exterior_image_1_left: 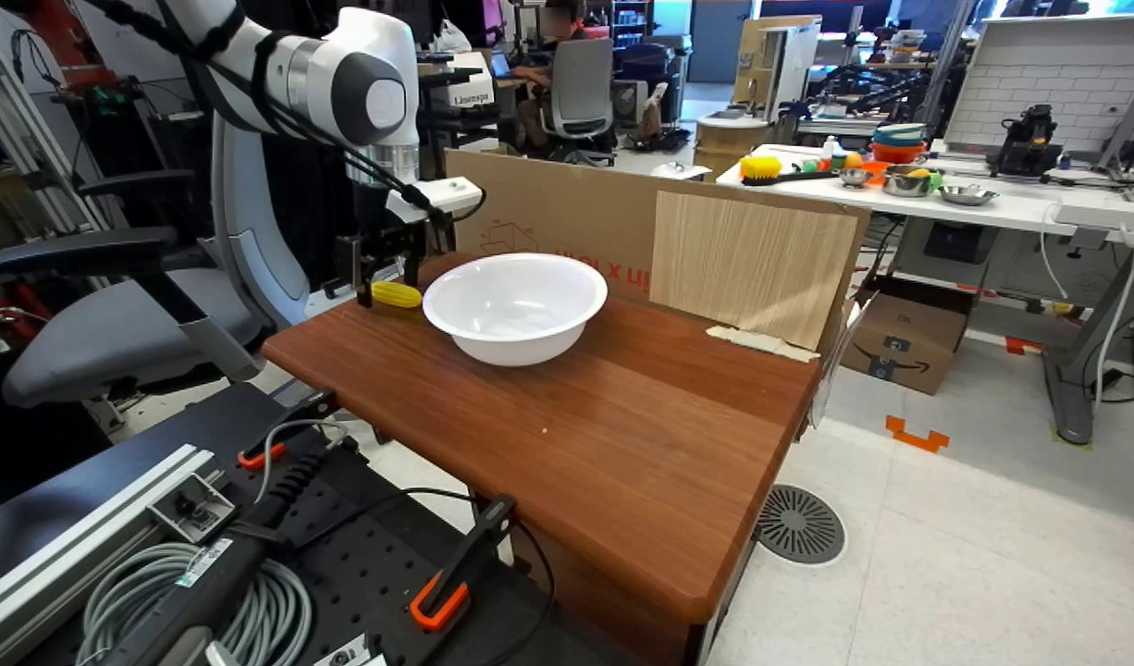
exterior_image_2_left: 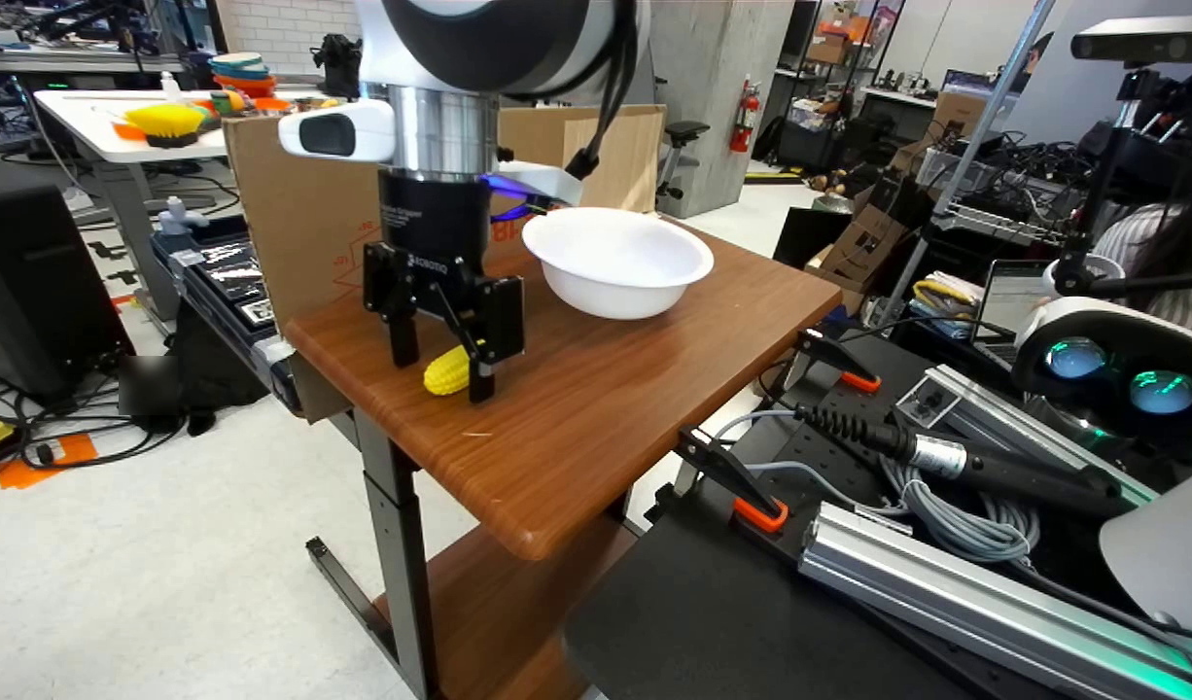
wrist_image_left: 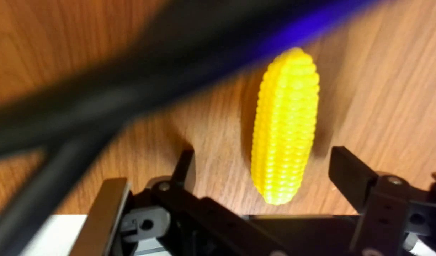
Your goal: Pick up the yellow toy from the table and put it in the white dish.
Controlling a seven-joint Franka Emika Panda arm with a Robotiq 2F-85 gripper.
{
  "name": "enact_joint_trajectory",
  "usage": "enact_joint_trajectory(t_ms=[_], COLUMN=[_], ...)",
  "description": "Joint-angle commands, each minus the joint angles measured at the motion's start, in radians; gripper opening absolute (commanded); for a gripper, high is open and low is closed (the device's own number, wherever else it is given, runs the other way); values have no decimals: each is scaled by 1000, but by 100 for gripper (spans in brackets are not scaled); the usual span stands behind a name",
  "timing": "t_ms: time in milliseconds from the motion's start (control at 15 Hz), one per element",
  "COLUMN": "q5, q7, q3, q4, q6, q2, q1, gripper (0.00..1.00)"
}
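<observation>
Wood grain in reddish brown runs across the table, whose rounded corners and faint sheen show in both exterior views. Along its back, in an exterior view, stands a cardboard sheet with red print, and against it a pale wood-grain board. Black clamps with orange ends sit at the opposite edge, beside a black perforated board bearing a coil of grey cable. Around lies a busy workroom: a grey office chair, a white desk holding stacked bowls and a yellow-headed brush, and a cardboard box on the pale floor.

Upright on the table stands the white dish, wide and glossy, with a flared rim. Near it but apart, the yellow toy lies on the wood. It is shaped like an ear of corn: bright yellow, long and narrow, rounded at the ends, with tight rows of kernels that catch the light.

Over the toy hangs the gripper, pointing down. Its fingers are spread, one to each side of the toy; the wrist view shows wood between each finger and the corn, so neither touches it. Whether the fingertips meet the table, I cannot tell.
</observation>
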State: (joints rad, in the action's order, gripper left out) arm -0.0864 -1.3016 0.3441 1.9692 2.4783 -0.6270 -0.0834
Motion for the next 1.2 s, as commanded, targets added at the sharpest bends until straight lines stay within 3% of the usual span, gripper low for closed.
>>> enact_joint_trajectory(t_ms=[0, 200, 533, 800, 1133], q5=[36, 46, 85, 174, 293], q7=[15, 34, 85, 94, 143], q3=[9, 9, 17, 40, -30], q4=[21, 33, 83, 190, 254], q6=[-18, -7, 19, 59, 78], q2=[20, 38, 119, 285, 459], q1=[0, 3, 13, 43, 76], gripper=[69, 39, 7, 8, 8])
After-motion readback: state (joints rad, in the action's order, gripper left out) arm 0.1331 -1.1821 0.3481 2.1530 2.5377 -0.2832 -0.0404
